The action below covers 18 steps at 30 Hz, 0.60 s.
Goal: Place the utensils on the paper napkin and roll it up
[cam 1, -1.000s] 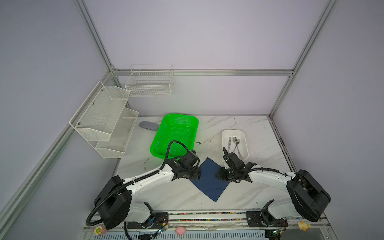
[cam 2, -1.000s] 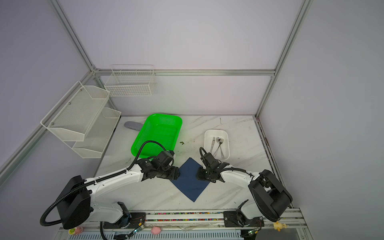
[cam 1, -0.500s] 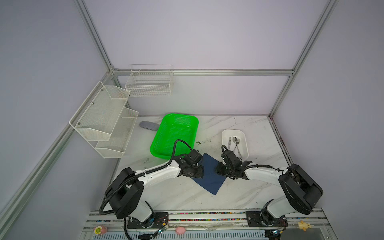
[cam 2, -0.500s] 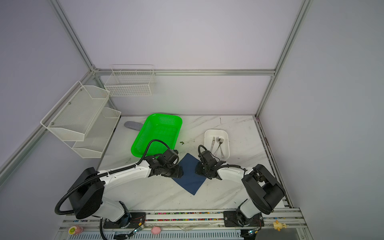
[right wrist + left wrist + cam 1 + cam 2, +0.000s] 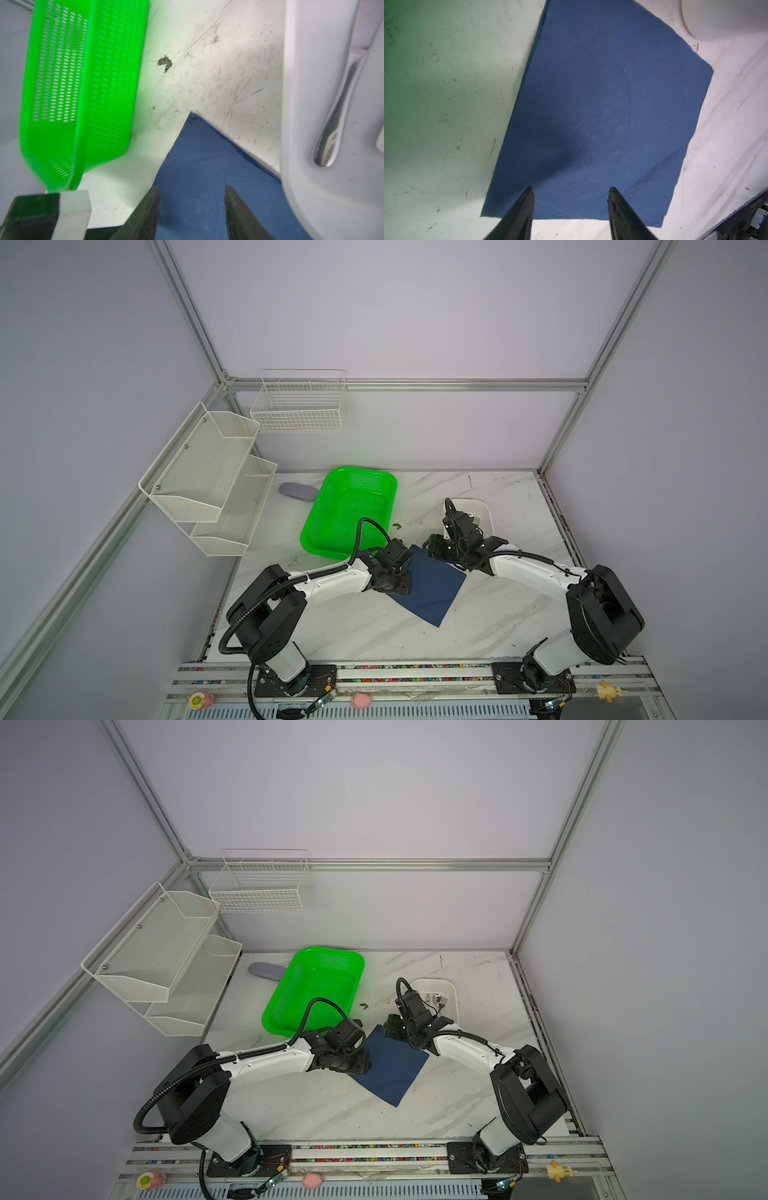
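— Jaws on both arms: what condition?
— Left gripper (image 5: 571, 188): fingers (image 5: 521, 209) parted, nothing between them, low over one edge of the paper napkin (image 5: 602, 114). Right gripper (image 5: 192, 187): likewise parted and empty, over a corner of the same sheet.
— Position of the napkin?
— It lies flat and unrolled at mid-table in both top views (image 5: 432, 589). Left gripper stands at its 9 o'clock edge, right gripper at its 12 o'clock corner.
— Utensils?
— Utensils (image 5: 332, 128) lie inside the white tray (image 5: 484, 510), at 1 o'clock from the napkin. One shiny handle shows plainly in the right wrist view; the count cannot be told. The tray wall sits just beside the napkin's corner.
— Surroundings?
— Green basket (image 5: 349, 506) between 10 and 11 o'clock, apart from the napkin. All rest on the marble table (image 5: 374, 635).
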Motion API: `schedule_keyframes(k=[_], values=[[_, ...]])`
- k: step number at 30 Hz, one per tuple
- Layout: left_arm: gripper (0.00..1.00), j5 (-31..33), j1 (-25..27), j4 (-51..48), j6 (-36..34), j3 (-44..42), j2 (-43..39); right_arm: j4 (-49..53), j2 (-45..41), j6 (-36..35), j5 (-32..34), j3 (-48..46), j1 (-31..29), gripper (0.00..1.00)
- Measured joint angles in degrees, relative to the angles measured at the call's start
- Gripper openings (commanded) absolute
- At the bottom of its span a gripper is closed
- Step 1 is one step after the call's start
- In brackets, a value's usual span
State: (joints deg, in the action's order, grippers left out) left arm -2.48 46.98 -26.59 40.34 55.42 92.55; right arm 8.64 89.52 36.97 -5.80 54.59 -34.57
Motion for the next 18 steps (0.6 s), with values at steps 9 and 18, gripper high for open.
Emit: schedule_keyframes(k=[9,18], values=[[0.56,2.2,0.5,0.5,-0.7,0.2,4.1,6.6,4.8,-4.2,6.7,1.3,4.0,0.47],[0.56,4.4,0.7,0.3,-6.1,5.2,8.7,8.3,-1.8,-7.4,5.5,-0.1,10.0,0.44]])
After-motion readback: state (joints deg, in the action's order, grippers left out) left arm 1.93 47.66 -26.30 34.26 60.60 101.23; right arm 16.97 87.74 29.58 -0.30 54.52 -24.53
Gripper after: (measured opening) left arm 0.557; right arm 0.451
